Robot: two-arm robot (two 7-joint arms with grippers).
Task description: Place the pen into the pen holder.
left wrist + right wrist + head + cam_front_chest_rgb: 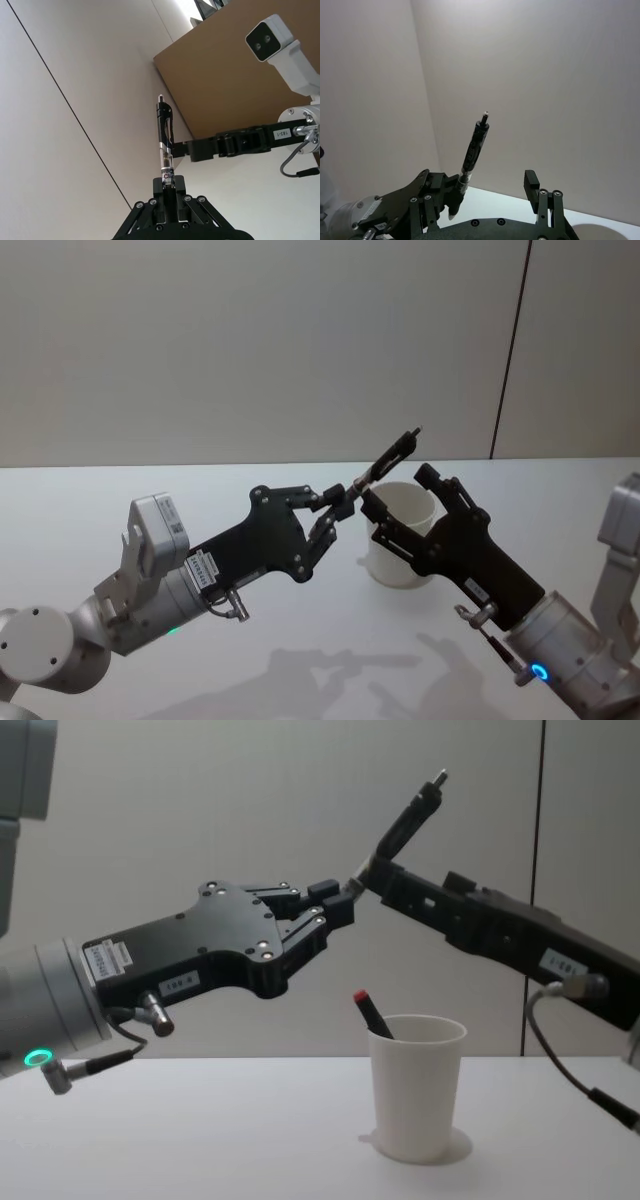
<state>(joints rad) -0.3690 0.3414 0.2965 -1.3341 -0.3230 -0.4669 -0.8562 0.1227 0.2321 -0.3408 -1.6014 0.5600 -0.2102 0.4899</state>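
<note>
Fingers of the left gripper [345, 905] pinch the pen [410, 820] by its lower end, held in the air and slanting toward 1 o'clock. The right gripper [398, 490] is spread open, one finger beside the barrel. At 5 o'clock below, the cup [415, 1090] stands on the table [200, 1140], a red-tipped marker [372, 1012] inside.

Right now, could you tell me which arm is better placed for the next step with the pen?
Probably the right. The right gripper is open close beside the pen, near the pen holder. The left gripper is shut on the pen's lower end, farther from the holder.
</note>
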